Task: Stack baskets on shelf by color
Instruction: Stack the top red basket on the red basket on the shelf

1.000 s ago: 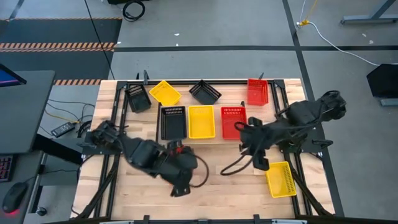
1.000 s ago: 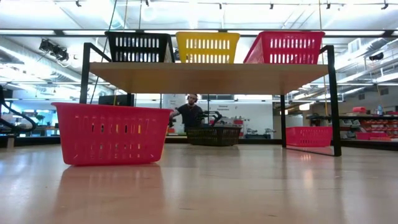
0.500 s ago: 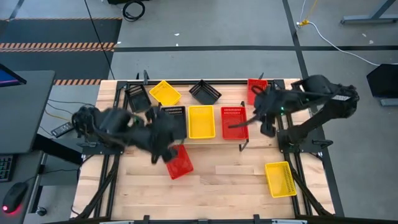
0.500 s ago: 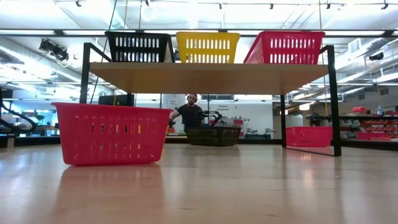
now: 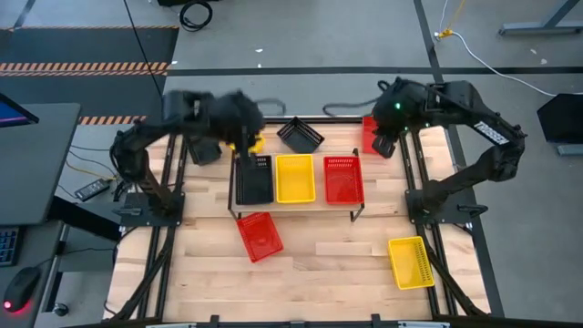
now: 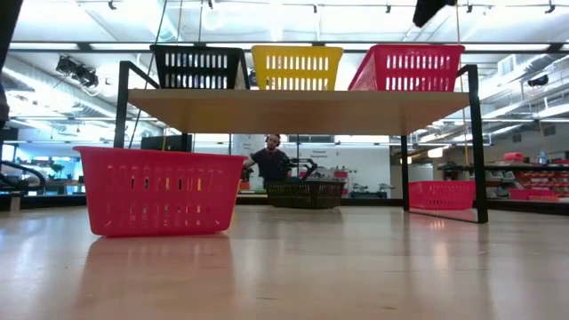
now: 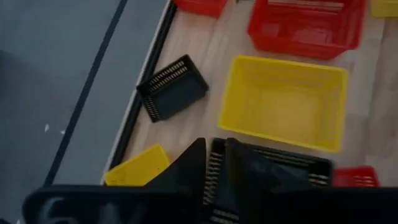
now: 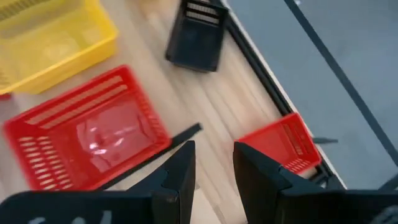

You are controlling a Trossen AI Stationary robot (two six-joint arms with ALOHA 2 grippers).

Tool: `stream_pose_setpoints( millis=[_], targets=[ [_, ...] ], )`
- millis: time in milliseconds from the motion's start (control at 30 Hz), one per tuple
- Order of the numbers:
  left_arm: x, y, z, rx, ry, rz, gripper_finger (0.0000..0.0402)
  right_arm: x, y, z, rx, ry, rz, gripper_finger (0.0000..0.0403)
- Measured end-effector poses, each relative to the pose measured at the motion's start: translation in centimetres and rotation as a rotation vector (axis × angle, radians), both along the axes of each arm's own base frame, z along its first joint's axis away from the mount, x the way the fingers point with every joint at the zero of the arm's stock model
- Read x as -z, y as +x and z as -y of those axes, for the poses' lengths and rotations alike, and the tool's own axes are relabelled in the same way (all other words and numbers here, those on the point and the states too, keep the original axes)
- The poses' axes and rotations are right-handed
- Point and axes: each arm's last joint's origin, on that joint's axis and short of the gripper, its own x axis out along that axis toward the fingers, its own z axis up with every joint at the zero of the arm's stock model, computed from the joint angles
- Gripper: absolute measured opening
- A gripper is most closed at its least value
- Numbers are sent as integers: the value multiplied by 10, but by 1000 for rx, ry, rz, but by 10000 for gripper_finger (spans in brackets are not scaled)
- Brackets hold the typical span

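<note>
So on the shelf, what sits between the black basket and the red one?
A yellow basket, seen in the high view between the black basket and red basket.

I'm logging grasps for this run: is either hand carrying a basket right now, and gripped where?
Neither. The left hand and the right hand both show an empty gap between their fingers, above the back of the table.

Both arms were raised and reached toward the far edge of the tabletop (image 5: 310, 264). The left end effector (image 5: 244, 123) hung above the tabletop's far left part, its two dark fingers (image 7: 189, 168) nearly together with nothing between them. The right end effector (image 5: 381, 128) hovered above the far right part, its fingers (image 8: 180, 168) parted by a narrow gap, gripping nothing.
</note>
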Motion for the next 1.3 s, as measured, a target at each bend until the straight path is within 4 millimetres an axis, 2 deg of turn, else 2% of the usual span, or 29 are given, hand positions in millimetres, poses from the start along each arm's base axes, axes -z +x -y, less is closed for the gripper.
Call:
stream_pose_setpoints(
  millis=[133,267,400,533,700,867,1033,1167,1300],
  targets=[
    [-4,-4,-41,28,-64,82,62,0,-5,18,73,25,14,113],
    [-8,-11,-71,9,-101,166,57,2,1,34,80,56,54,113],
    [-9,-20,-93,-47,-85,182,59,10,16,50,78,89,63,113],
    [-5,-26,-113,-43,-103,187,65,27,39,71,68,139,28,113],
    [15,-27,-133,-58,-236,182,61,55,62,100,28,213,-60,113],
    [35,-22,-137,-60,-331,140,51,70,71,123,0,279,-24,113],
    [36,-20,-133,-63,-293,118,46,72,70,138,-1,272,14,113],
    [36,-22,-137,-104,-265,109,48,72,60,149,50,267,15,113],
    [36,-22,-137,-130,-279,116,46,73,42,165,140,278,9,113]
  ],
)
